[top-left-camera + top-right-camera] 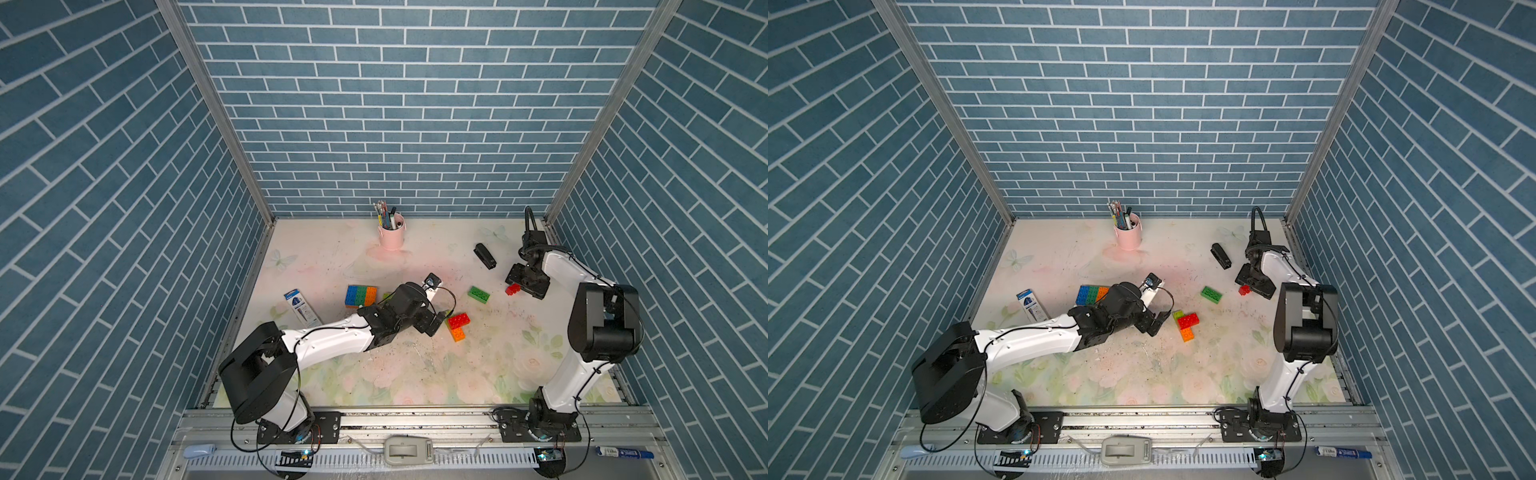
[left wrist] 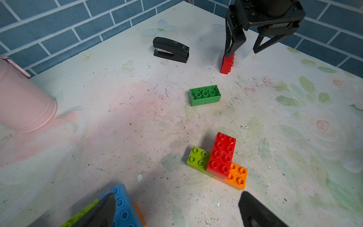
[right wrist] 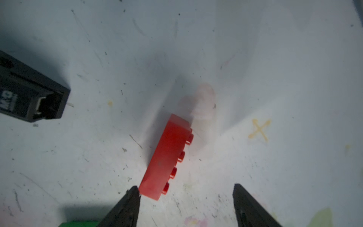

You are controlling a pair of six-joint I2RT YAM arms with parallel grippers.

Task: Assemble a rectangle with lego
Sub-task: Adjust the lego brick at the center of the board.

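Observation:
A lone red lego brick (image 3: pixel 168 157) stands on its side, studs pointing sideways, at the table's right (image 1: pixel 512 289). My right gripper (image 3: pixel 185 189) hangs over it, open; one fingertip (image 3: pixel 133 193) is still above the brick and the other stands well apart. A green brick (image 2: pixel 204 95) lies upside down mid-table. A red brick (image 2: pixel 223 155) sits across a lime brick (image 2: pixel 198 158) and an orange brick (image 2: pixel 237 175). My left gripper (image 2: pixel 176 194) is open and empty, between that cluster and a flat blue, green and orange slab (image 1: pixel 360 296).
A black stapler (image 1: pixel 484 256) lies to the left of the right gripper. A pink cup of pens (image 1: pixel 392 235) stands at the back centre. A blue-and-white box (image 1: pixel 302 307) lies by the left wall. Brick-patterned walls close three sides.

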